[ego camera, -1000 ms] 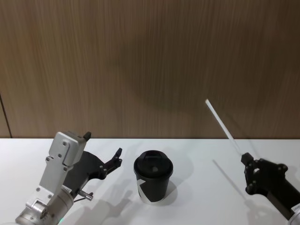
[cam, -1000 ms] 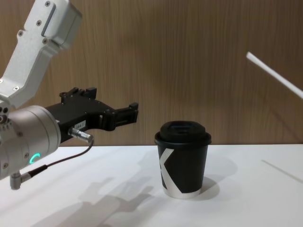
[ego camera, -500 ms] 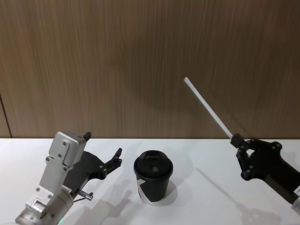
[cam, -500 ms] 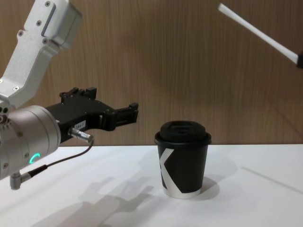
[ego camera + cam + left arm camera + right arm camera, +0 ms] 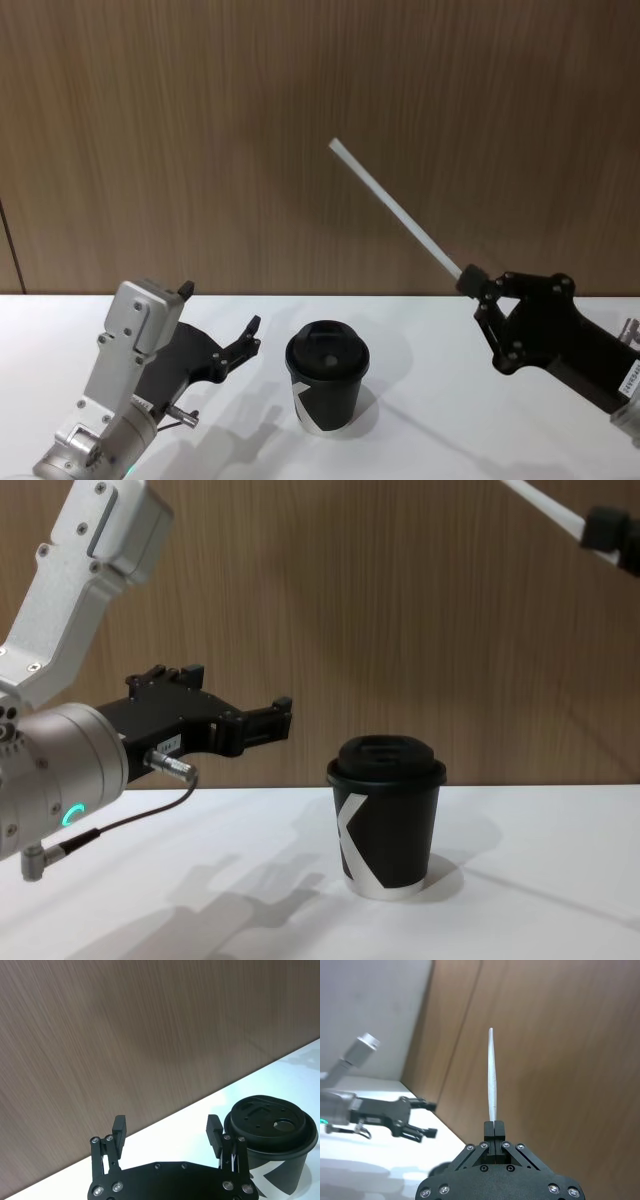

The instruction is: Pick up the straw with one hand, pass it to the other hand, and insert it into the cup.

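Head view — right tool (image 5: 466, 278) pinches straw (image 5: 395, 207) before wood wall (image 5: 200, 120); left tool (image 5: 220, 307) gapes empty over white table (image 5: 430, 420).

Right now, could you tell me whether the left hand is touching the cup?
Apart. The head view shows a strip of bare white table between the open left hand and the cup, which stands beside it.

The left arm (image 5: 85, 575) is silver-grey with a green light ring (image 5: 70, 815). The left end effector (image 5: 166, 1127) and right end effector (image 5: 493, 1127) are black.
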Available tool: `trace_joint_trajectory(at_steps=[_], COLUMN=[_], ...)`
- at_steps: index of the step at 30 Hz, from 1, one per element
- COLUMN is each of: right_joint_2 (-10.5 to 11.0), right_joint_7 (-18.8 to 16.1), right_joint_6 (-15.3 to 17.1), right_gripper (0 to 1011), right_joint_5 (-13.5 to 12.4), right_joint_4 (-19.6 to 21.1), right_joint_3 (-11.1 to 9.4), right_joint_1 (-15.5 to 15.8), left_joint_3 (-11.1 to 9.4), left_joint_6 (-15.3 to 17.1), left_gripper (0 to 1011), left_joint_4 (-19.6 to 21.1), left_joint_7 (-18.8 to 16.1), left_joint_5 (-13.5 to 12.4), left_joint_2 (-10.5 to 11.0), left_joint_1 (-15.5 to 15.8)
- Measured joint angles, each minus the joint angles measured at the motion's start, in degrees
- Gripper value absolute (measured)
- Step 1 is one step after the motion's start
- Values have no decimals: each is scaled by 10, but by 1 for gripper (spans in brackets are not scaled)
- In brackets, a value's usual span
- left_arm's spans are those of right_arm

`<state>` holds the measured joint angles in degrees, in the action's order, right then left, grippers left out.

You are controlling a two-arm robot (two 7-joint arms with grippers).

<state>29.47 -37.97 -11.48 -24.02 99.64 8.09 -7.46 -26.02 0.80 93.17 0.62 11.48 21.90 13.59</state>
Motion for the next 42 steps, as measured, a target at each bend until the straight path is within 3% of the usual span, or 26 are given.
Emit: trace_joint_trajectory(at_steps=[10,23,32,42], right_joint_2=[2,3,3,3], right_joint_7=[-57,-83,-91,-95], right_joint_6=[-33,-48,-53,-56], right_gripper=[4,4,4,4], right_joint_5=[-34,-50,-56,-58], right_joint_4=[-5,-7,-7,-8], right_joint_3=[19,28,31,32], right_joint_1=[-28,-42,-46,-48], left_joint_3=[0,0,5,20], left_joint_6=[0,1,10,25], left_gripper=[1003,1003,1003,1003], left_joint_4=[0,2,15,34], left_joint_7=[0,7,48,121], left_joint_5=[0,2,33,97], left_joint_2=[0,0,5,12], left_joint_1=[0,0,3,8])
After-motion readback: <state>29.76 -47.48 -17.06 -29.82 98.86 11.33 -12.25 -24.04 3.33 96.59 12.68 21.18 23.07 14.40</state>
